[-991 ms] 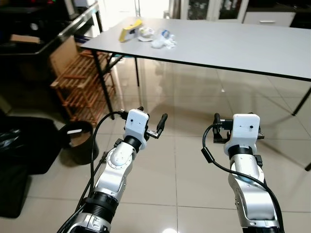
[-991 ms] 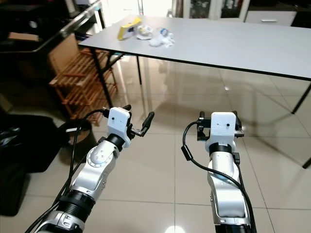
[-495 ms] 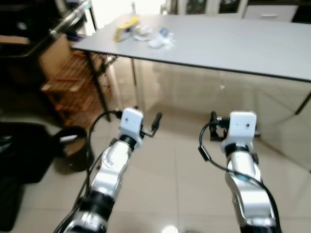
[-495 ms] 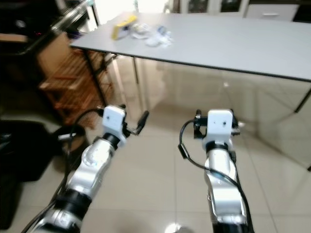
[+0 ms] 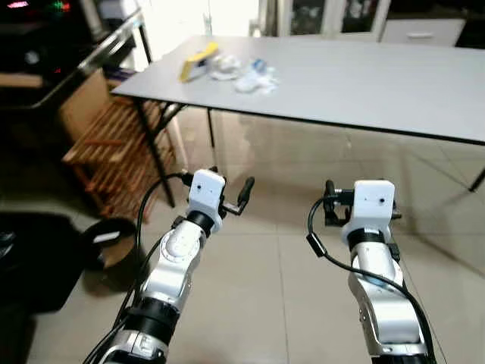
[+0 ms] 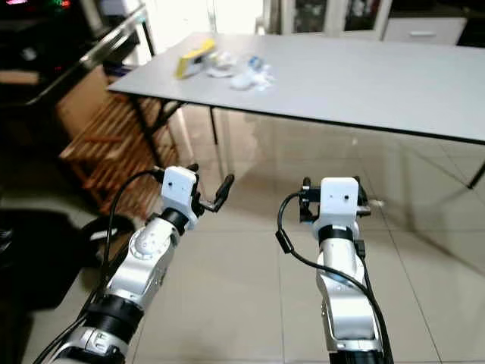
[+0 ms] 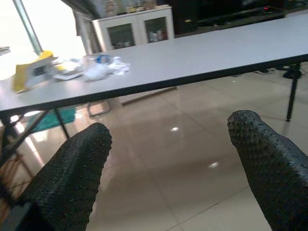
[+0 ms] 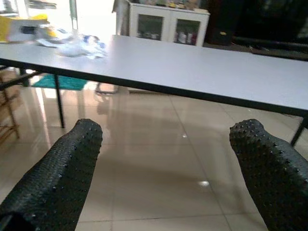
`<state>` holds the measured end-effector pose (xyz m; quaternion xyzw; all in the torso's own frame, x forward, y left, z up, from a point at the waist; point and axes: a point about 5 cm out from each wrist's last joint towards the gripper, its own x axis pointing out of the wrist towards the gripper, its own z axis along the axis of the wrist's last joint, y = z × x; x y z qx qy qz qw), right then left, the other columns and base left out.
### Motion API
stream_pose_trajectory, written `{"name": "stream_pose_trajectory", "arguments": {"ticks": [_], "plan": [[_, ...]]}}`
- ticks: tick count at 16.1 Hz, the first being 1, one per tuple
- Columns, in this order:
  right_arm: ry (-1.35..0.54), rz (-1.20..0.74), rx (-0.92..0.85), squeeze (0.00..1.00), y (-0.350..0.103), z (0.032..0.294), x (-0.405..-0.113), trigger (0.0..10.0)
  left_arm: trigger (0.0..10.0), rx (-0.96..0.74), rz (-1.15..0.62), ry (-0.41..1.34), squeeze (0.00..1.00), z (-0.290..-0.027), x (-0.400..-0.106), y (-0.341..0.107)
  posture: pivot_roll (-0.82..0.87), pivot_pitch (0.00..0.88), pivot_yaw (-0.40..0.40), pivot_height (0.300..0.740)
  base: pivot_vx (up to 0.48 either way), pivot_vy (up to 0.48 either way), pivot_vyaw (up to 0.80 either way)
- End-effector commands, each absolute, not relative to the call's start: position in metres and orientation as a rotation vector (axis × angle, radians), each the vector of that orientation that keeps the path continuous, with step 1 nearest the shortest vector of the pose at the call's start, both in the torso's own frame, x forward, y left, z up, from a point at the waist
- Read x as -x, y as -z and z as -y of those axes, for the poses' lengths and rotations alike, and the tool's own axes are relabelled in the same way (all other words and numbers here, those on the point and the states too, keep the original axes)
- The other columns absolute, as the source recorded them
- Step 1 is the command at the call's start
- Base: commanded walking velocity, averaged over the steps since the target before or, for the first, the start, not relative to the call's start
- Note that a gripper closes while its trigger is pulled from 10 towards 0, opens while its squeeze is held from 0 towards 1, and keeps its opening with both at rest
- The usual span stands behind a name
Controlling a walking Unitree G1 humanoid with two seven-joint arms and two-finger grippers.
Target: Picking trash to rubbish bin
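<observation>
The trash lies at the far left corner of the grey table (image 5: 394,83): a yellow box (image 5: 198,61), crumpled white paper (image 5: 226,67) and a clear wrapper with blue on it (image 5: 256,76). A black rubbish bin (image 5: 114,243) stands on the floor to my left, beside the table leg. My left gripper (image 7: 171,132) and right gripper (image 8: 168,131) are held out at waist height over the tiled floor, short of the table. Both are open with nothing between their fingers.
A wooden slatted rack (image 5: 106,152) leans under the table's left end, next to cardboard. A black bag (image 5: 30,258) sits on the floor at the far left. White cabinets (image 8: 163,24) stand behind the table. Glossy tiled floor (image 5: 280,250) lies between me and the table.
The whole view has shifted and was blurred half a second ago, so the camera has moved. Both arms keep the same pose, grippers still open.
</observation>
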<state>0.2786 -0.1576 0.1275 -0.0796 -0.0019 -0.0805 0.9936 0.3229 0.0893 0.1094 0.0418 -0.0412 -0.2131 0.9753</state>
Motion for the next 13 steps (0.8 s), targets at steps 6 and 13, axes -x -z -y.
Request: {"name": "stream_pose_trajectory", "arguments": {"ticks": [6,13], "plan": [[0.168,0.017,0.167,0.0,-0.1308,0.1625,-0.2775,10.0,10.0,-0.084,0.089,0.452,0.0,-0.0838,-0.3221,-0.1104,-0.11,0.044,0.06,0.74,0.48,0.0,0.0],[0.163,0.026,0.169,0.0,-0.1317,0.1599,-0.278,10.0,10.0,-0.092,0.089,0.457,0.0,-0.0841,-0.3214,-0.1104,-0.11,0.045,0.071,0.74,0.48,0.0,0.0]]}}
